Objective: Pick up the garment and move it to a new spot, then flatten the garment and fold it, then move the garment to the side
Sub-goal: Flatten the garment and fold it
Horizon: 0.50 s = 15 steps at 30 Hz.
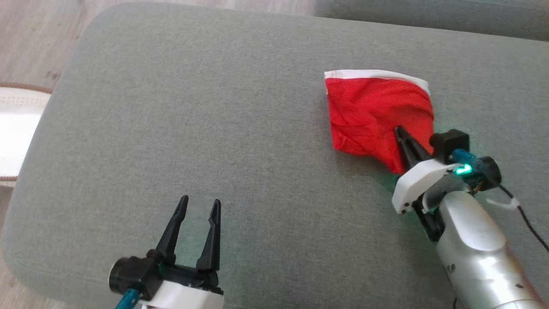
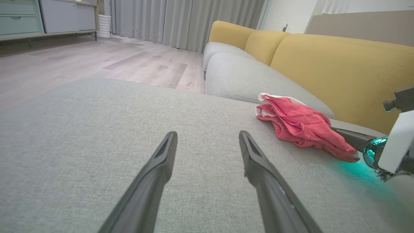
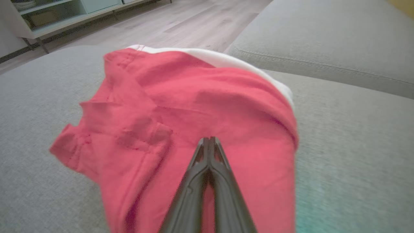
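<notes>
The garment point(image 1: 373, 111) is red with a white band along its far edge, and it lies bunched on the right part of the grey cushion point(image 1: 214, 107). My right gripper point(image 1: 399, 131) is shut, with its tips over the red fabric. In the right wrist view the closed fingers point(image 3: 197, 181) meet on the garment point(image 3: 194, 103). My left gripper point(image 1: 200, 204) stands open over bare cushion at the lower left, far from the cloth. The left wrist view shows the garment point(image 2: 297, 124) to the right of the left gripper point(image 2: 207, 136).
The cushion's rounded left edge drops to wooden floor, where a pale rug point(image 1: 17, 128) lies. A second grey seat cushion point(image 2: 252, 77) and yellow sofa backs point(image 2: 339, 64) lie beyond the garment. A cabinet point(image 2: 48, 16) stands across the room.
</notes>
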Available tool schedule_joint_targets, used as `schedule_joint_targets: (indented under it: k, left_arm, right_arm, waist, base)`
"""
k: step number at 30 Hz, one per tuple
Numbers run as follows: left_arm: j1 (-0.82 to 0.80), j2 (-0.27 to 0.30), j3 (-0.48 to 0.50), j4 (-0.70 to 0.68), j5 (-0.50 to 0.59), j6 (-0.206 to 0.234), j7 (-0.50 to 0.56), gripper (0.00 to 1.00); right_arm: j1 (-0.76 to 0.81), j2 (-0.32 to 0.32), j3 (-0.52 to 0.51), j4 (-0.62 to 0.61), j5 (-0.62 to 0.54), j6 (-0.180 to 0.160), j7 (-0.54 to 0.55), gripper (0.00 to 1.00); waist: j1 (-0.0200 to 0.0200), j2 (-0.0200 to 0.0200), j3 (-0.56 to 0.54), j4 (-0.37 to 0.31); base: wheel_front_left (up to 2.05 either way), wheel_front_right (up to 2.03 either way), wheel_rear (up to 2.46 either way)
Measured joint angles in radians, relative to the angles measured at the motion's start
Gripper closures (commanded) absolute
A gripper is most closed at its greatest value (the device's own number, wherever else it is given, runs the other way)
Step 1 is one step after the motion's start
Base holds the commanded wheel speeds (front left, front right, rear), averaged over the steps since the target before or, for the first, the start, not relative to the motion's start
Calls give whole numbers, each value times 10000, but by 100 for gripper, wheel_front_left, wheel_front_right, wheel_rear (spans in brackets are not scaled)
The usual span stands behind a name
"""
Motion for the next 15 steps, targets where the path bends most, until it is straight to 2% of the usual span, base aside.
schedule_joint_targets:
  k: [8,15]
  left_arm:
    - [3,0,150,13,-4,0,0,0]
    - [16,0,176,15,-59,2,0,0]
  right_arm:
    - [-159,322,1900,612,326,0,-612,100]
    - [19,364,4086,290,1601,0,-617,100]
  waist:
    - [-2,0,-94,-60]
    - [-3,0,-355,-411]
  base:
    - [0,0,0]
    - [0,0,0]
